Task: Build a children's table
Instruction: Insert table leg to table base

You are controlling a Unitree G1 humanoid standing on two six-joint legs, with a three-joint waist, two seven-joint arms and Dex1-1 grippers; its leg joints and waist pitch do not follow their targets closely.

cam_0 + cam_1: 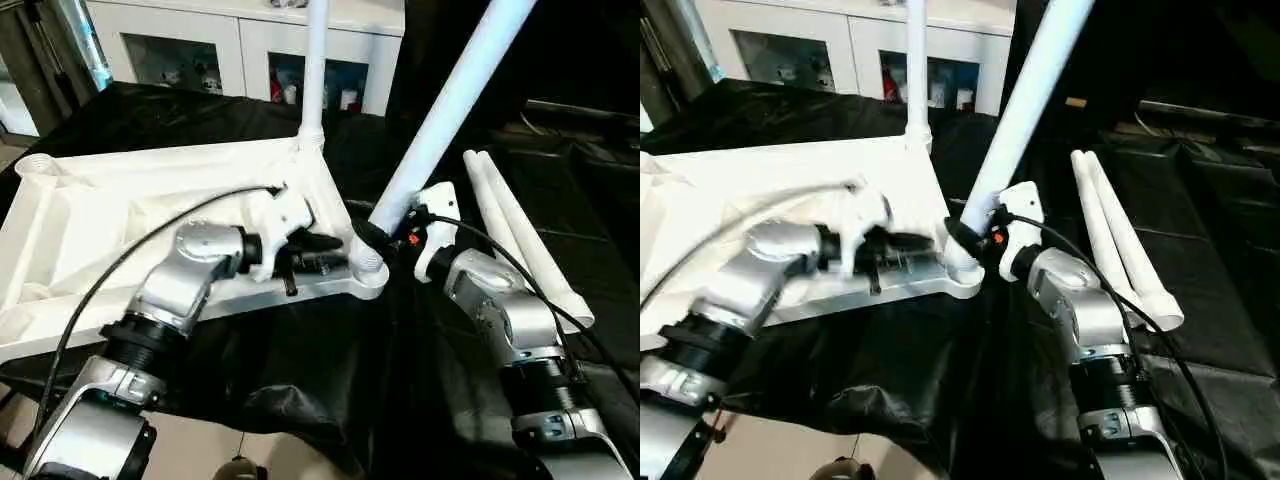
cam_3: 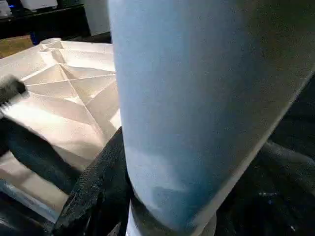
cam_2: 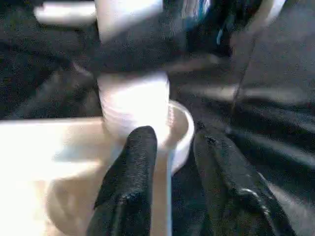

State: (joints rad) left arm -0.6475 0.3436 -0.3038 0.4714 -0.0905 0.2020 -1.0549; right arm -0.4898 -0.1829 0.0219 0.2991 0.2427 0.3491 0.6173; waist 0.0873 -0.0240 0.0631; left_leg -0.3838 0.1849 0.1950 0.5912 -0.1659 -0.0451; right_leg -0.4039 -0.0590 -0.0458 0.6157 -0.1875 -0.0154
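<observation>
The leg (image 1: 440, 125) is clamped low by the right gripper (image 1: 385, 238); the left gripper (image 1: 322, 244), parted, should steady the socket (image 1: 368, 272) while the leg is straightened.

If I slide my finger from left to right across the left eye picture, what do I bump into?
Upside-down table top → left gripper → the near corner socket with a tilted leg standing in it → right gripper around that leg → two loose legs on the black cloth.
</observation>
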